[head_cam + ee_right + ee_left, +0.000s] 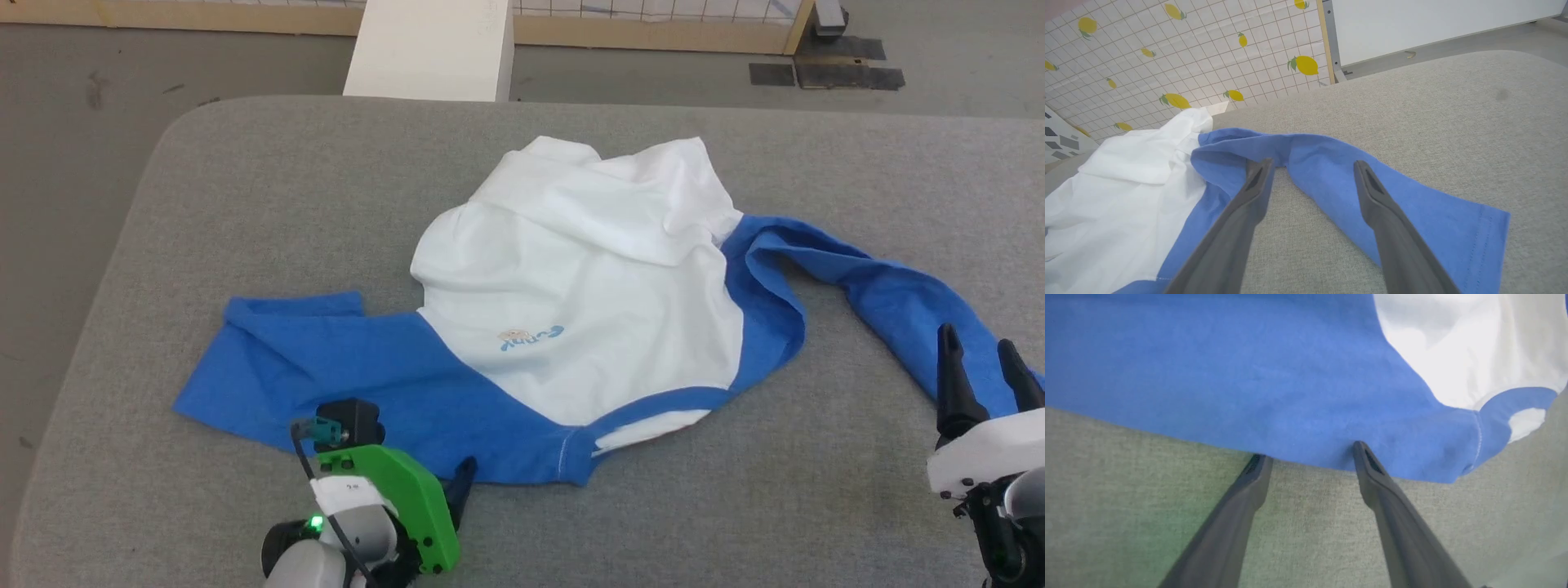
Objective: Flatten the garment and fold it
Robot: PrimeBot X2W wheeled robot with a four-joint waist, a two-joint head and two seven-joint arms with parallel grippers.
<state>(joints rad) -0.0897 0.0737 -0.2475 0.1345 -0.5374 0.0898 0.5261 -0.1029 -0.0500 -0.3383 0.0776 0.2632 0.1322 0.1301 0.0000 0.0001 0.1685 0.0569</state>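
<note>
The garment (588, 269) lies crumpled on the grey padded table (245, 204), its white body bunched and folded over at the far side. One blue sleeve (326, 359) spreads flat to the left, and the other blue sleeve (882, 294) trails twisted to the right. A small blue logo (531, 336) shows on the chest. My left gripper (1308, 453) is open, its fingertips at the near edge of the blue shoulder cloth (1249, 375), with nothing held. Well above the right sleeve (1412, 204) my right gripper (1311, 164) (976, 339) is open, one finger on each side of the cloth.
A white block (433, 49) stands beyond the table's far edge. Behind it runs a wooden-framed wall of lemon-print grid tiles (1167, 53). Black patches (824, 73) lie on the floor at the far right. Bare table surrounds the garment.
</note>
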